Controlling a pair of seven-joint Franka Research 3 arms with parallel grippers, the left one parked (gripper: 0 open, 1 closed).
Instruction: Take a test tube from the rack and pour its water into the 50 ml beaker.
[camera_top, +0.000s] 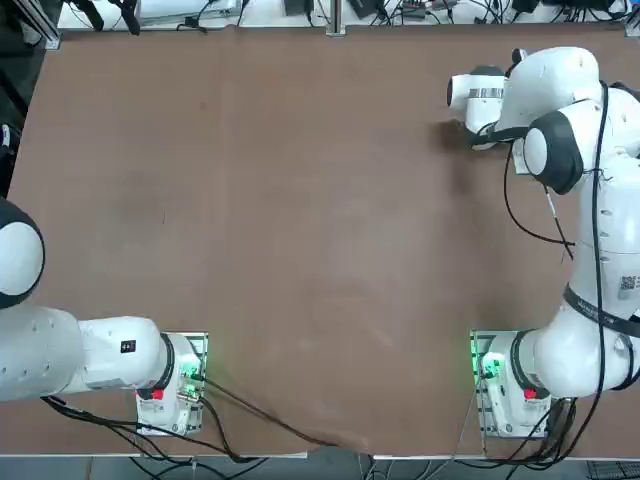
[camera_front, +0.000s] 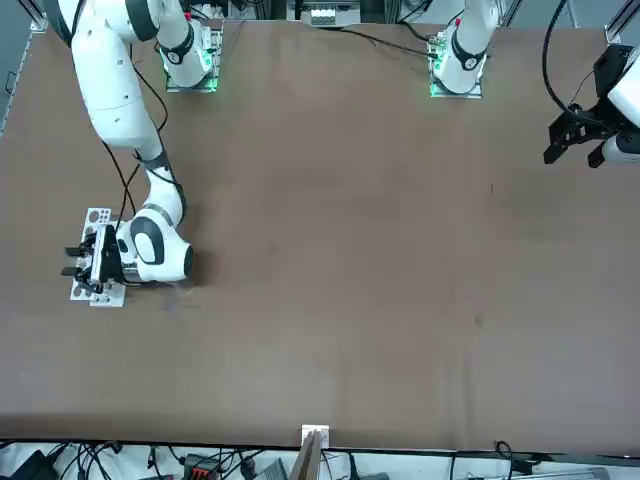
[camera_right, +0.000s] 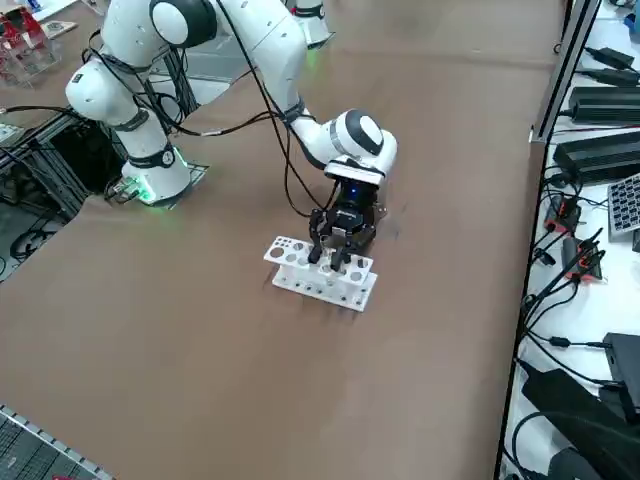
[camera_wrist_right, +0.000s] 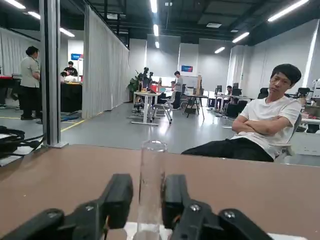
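Observation:
The white rack (camera_right: 300, 283) lies about halfway to the table's far edge on my right side, also seen as the rack (camera_front: 97, 216) in the front view. My right gripper (camera_right: 338, 262) points almost level over it. In the wrist view the clear test tube (camera_wrist_right: 151, 170) stands upright between the two black fingers (camera_wrist_right: 120, 197), and the right gripper (camera_wrist_right: 148, 200) is closing on it, with the tube's foot still down in the rack (camera_wrist_right: 131, 230). Water in the tube does not show. I cannot make out the 50 ml beaker in any view. From overhead the arm's wrist (camera_top: 480, 95) covers the rack.
Bare brown table (camera_front: 380, 250) spreads out from the rack toward the left arm's side. A person (camera_wrist_right: 267, 125) sits with folded arms just beyond the table's far edge. Cables and power bricks (camera_right: 600, 100) lie along that edge.

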